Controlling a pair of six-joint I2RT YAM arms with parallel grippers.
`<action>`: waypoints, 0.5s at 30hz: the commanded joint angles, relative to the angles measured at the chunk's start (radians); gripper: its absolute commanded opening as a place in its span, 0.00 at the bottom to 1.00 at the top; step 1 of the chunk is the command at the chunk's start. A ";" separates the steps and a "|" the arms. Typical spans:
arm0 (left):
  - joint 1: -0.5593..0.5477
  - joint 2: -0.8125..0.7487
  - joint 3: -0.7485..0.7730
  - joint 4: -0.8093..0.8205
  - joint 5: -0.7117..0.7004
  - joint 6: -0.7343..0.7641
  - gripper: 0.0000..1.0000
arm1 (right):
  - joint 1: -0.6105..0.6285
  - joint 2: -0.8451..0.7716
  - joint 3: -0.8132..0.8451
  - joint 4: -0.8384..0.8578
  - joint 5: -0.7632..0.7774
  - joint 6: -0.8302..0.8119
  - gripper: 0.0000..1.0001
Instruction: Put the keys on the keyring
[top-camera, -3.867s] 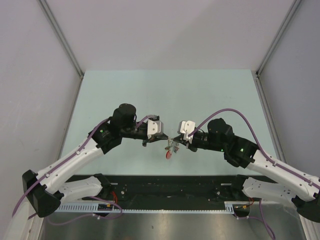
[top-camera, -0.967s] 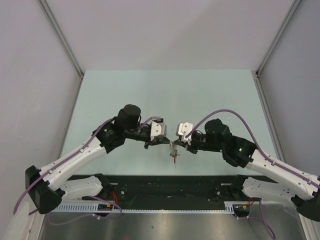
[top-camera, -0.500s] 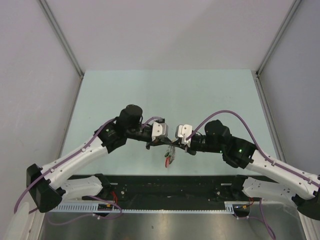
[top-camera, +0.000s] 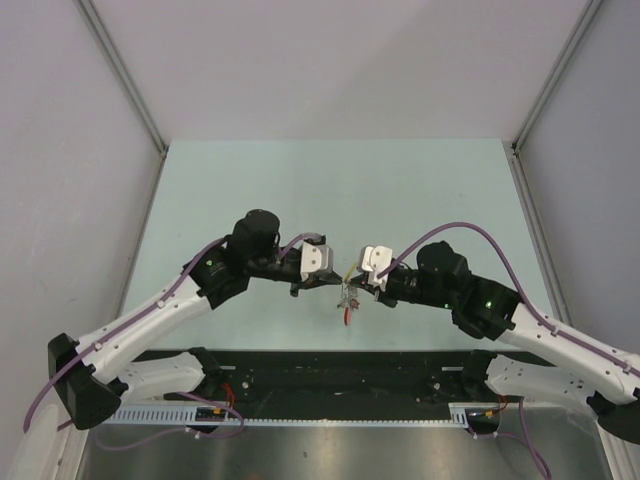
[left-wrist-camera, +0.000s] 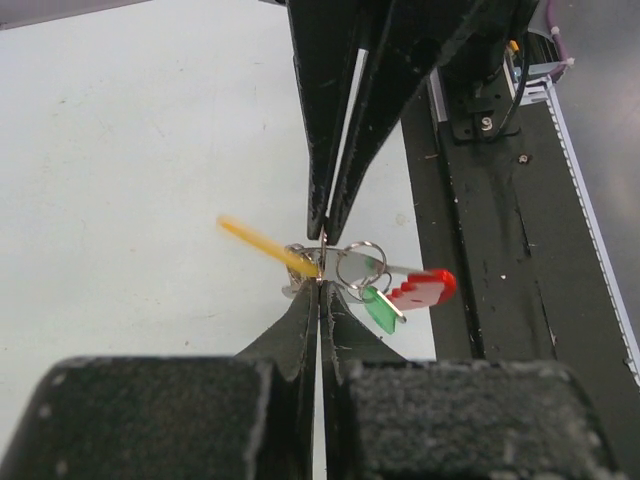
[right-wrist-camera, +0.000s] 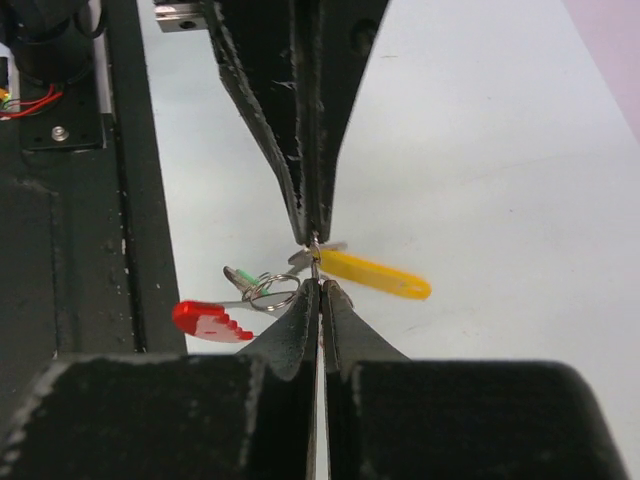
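While pinched between left tool (left-wrist-camera: 320, 292) and right tool (right-wrist-camera: 320, 290), keyring (left-wrist-camera: 322, 258), keys (left-wrist-camera: 264, 244) alongside.

We see the left pincer (top-camera: 333, 281) and right pincer (top-camera: 357, 283) nearly tip to tip over the surface (top-camera: 300, 190), with the keyring (top-camera: 347, 299) at their six o'clock.
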 joint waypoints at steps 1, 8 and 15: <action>0.012 -0.029 0.002 0.017 0.000 -0.005 0.00 | 0.000 -0.037 0.001 0.037 0.084 0.015 0.00; 0.015 -0.032 0.007 0.008 0.002 0.001 0.00 | 0.000 -0.031 -0.008 0.073 0.108 0.013 0.00; 0.020 -0.088 -0.004 0.025 -0.252 -0.043 0.00 | -0.043 0.015 -0.008 0.126 0.341 0.088 0.00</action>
